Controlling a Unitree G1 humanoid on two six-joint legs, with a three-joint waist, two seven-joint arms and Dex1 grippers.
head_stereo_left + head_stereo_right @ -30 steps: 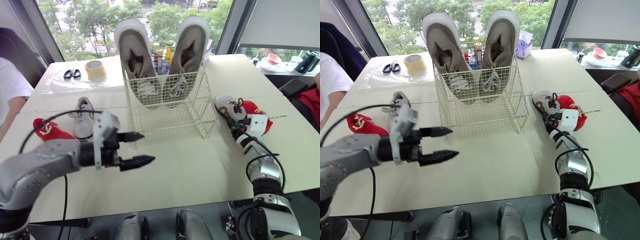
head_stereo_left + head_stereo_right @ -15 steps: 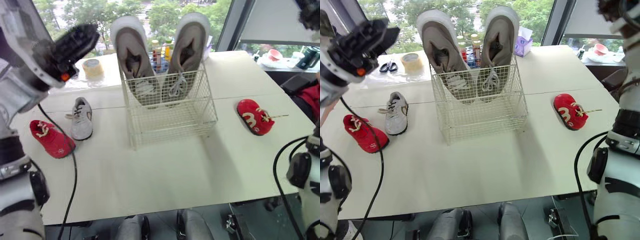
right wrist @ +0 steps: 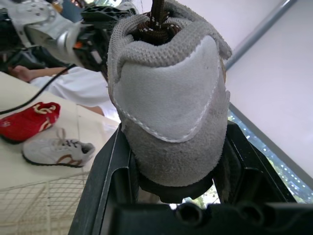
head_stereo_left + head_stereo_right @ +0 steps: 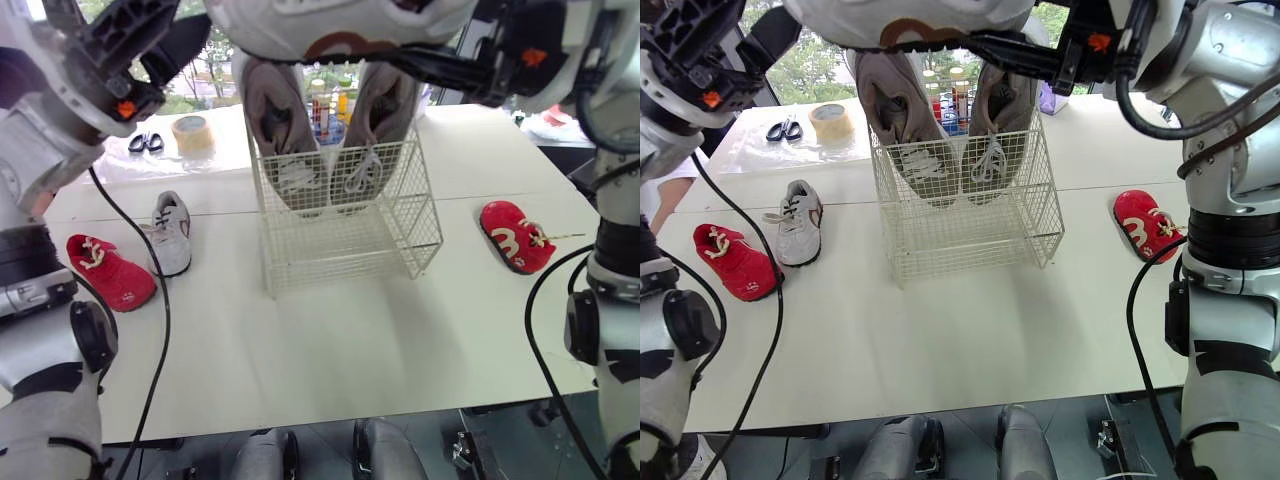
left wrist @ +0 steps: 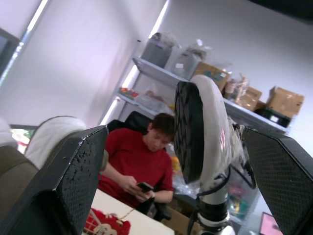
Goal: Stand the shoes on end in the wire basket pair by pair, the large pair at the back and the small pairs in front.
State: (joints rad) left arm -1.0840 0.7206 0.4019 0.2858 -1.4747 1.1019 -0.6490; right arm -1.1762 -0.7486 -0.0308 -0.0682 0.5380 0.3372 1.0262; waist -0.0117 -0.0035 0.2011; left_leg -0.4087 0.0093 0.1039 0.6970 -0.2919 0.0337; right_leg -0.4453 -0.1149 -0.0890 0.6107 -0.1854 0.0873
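Observation:
The wire basket point(image 4: 345, 215) stands mid-table with the large grey pair point(image 4: 320, 120) on end at its back. My right gripper point(image 4: 400, 58) is raised high above the basket, shut on a small grey shoe point(image 4: 340, 25); its heel point(image 3: 171, 98) sits between the fingers point(image 3: 117, 166). My left gripper point(image 4: 150, 45) is raised at the upper left and open, its fingers point(image 5: 63, 186) wide apart, facing the held shoe's toe. On the table's left lie another small grey shoe point(image 4: 172, 232) and a red shoe point(image 4: 108, 272). A second red shoe point(image 4: 515, 235) lies on the right.
A tape roll point(image 4: 192, 135) and scissors point(image 4: 145, 143) lie at the back left of the table. Bottles point(image 4: 330, 108) stand behind the basket. A person in a red shirt point(image 5: 142, 161) sits beyond the table's right side.
Both arms have risen from the table. The right gripper has lifted the small grey shoe from beside the right red shoe to high above the basket.

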